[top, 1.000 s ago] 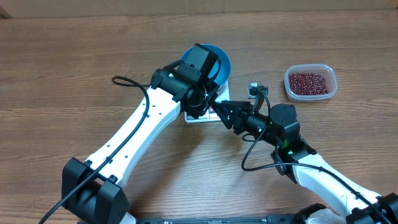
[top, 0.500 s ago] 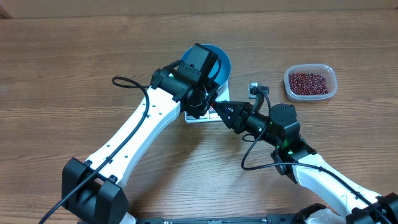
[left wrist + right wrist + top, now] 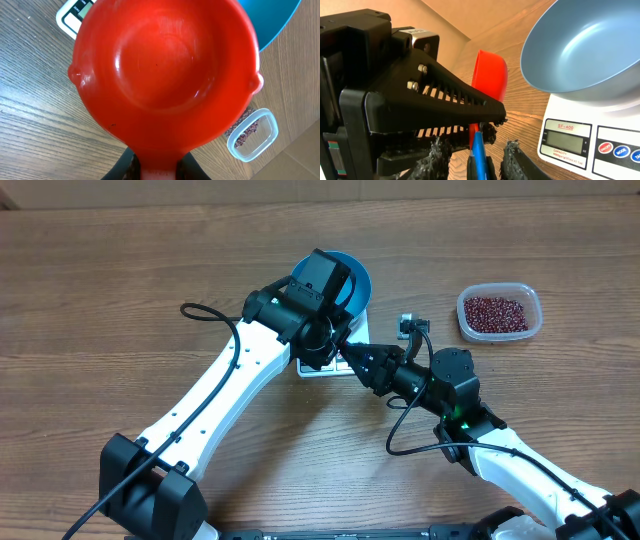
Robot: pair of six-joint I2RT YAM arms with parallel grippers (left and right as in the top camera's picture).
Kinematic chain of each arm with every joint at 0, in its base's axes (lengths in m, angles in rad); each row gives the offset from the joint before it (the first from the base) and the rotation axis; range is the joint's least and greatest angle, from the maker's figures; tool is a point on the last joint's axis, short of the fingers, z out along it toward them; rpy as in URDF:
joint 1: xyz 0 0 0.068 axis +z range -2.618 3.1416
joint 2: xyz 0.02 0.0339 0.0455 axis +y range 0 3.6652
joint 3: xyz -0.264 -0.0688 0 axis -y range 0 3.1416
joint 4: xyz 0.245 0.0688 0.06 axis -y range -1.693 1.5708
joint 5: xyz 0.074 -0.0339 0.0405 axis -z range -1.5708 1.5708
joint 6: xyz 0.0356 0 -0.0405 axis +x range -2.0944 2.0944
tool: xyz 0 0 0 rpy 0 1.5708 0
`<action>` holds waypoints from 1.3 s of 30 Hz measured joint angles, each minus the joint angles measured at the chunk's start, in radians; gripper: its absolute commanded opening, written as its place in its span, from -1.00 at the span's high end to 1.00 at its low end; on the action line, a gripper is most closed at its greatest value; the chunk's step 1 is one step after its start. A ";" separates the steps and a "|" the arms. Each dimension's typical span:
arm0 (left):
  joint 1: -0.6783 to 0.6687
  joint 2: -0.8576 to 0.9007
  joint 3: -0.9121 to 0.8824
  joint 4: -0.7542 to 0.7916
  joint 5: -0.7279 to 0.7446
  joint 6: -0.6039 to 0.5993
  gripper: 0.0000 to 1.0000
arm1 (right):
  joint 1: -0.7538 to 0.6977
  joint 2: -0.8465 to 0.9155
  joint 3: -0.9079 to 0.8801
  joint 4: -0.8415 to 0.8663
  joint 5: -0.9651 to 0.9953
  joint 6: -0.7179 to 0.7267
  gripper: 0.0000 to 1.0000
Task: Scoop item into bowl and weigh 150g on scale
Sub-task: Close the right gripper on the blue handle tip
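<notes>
Overhead: bright, even room light, with soft faint shadows on the table (image 3: 120,300).
Left wrist: white glare patches on the red scoop (image 3: 165,75) just ahead of the left gripper (image 3: 157,167); wood grain sharp.
Right wrist: right gripper (image 3: 475,156) blurred at the frame edge; bowl (image 3: 585,50) ahead shows a soft sheen.

This is a robotics lab bench staged with kitchen goods: two white-and-black jointed robot arms (image 3: 235,375) trailing loose black cables (image 3: 200,310) reach over a wood-grain table (image 3: 100,300). On it are a small white digital scale (image 3: 570,137), a round blue bowl (image 3: 585,50) and a clear plastic tub (image 3: 536,302) of red-brown beans (image 3: 495,313).
</notes>
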 measured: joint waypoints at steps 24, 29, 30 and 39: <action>0.000 0.000 0.000 0.003 0.000 0.000 0.92 | 0.012 0.000 0.000 0.014 0.010 0.041 0.52; 0.000 0.000 0.000 0.003 0.000 0.000 0.92 | 0.012 0.003 0.000 0.013 0.017 0.045 0.63; 0.000 0.000 0.000 0.003 0.000 0.000 0.92 | 0.012 0.004 0.000 0.013 0.018 0.045 0.67; 0.000 0.000 0.000 0.003 -0.002 0.000 0.92 | 0.012 0.022 0.001 0.024 0.021 0.064 0.89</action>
